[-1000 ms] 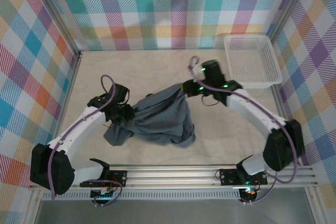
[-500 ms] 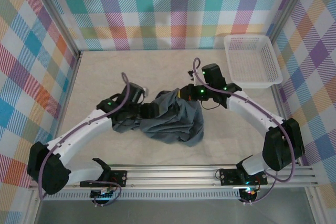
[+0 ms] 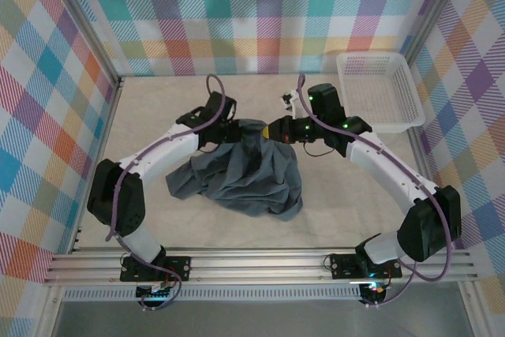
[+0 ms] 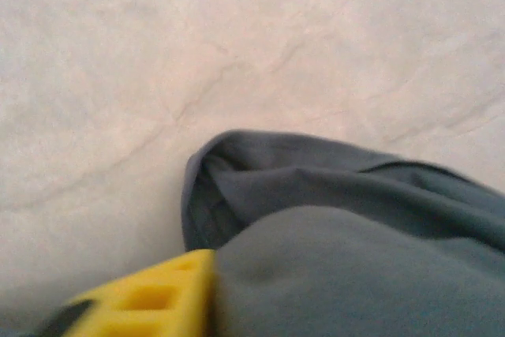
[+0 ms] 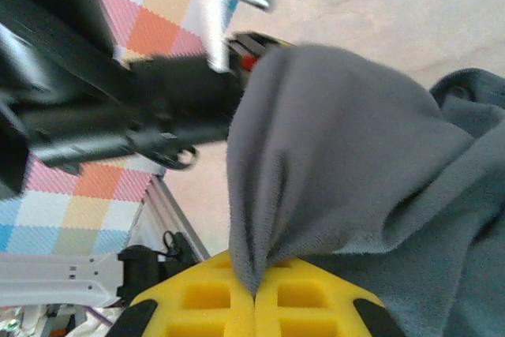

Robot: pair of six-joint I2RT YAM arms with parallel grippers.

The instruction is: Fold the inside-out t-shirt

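Note:
The inside-out t-shirt [image 3: 245,171] is a dark slate-grey heap in the middle of the table. My right gripper [image 3: 273,128] is at its far edge, and in the right wrist view it [image 5: 254,293] is shut, its yellow pads pinching a raised fold of the shirt [image 5: 339,147]. My left gripper [image 3: 233,130] is at the same far edge, just left of the right one. In the left wrist view one yellow finger [image 4: 150,301] presses against the shirt [image 4: 355,274]. Cloth hides the other finger.
A white mesh basket [image 3: 379,92] stands at the back right corner. Checkered walls close in the table on three sides. The left arm's black wrist [image 5: 134,116] is close in front of the right gripper. Bare tabletop [image 3: 158,108] lies left of the shirt.
The left arm has swung from the shirt's left side up to its far edge, beside the right gripper. The shirt has been drawn into a tighter heap.

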